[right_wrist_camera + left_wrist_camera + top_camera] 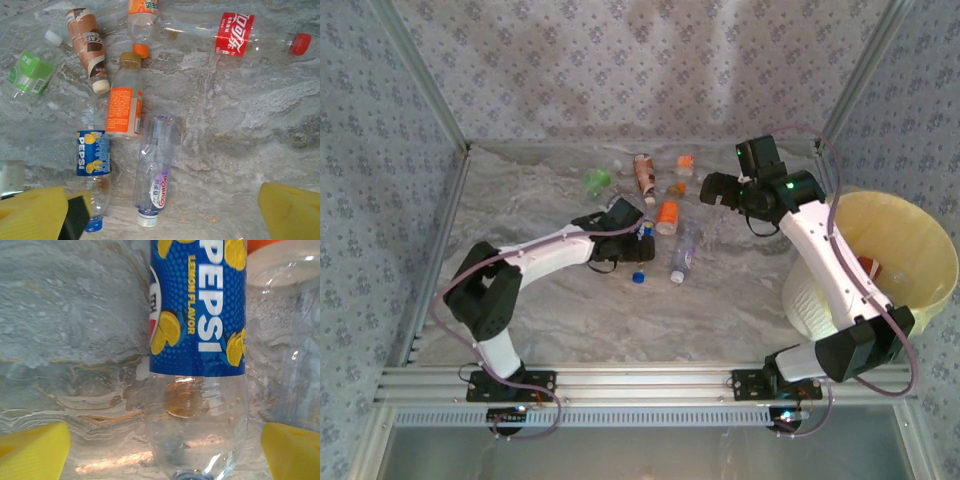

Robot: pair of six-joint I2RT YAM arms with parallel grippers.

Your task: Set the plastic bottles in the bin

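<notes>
Right up close, the left gripper (165,452) has its yellow fingers (32,450) spread wide. The clear neck end of the Pepsi bottle (197,315) lies between them. There is a gap on each side, so the fingers do not touch it and hold nothing.

The Pepsi bottle (93,152) lies flat on the grey table (570,310), near the middle, with its blue cap toward the near side. From above, the left gripper (632,235) sits low over it.

Just right of it lies a clear bottle with a purple label (155,180). The orange-label bottle (124,102) lies a bit farther back, touching the Pepsi bottle. Beyond those are a brown bottle (87,47), a green-label bottle (30,75) on the far left, and a red-label bottle (235,35) on the right.

The right gripper (712,188) hangs in the air above the bottles. Its yellow fingers (290,210) are wide apart too, with nothing in them.

The bin (910,240) stands at the right edge of the table, well apart from the bottles. Something red shows inside it, too small to tell what.
</notes>
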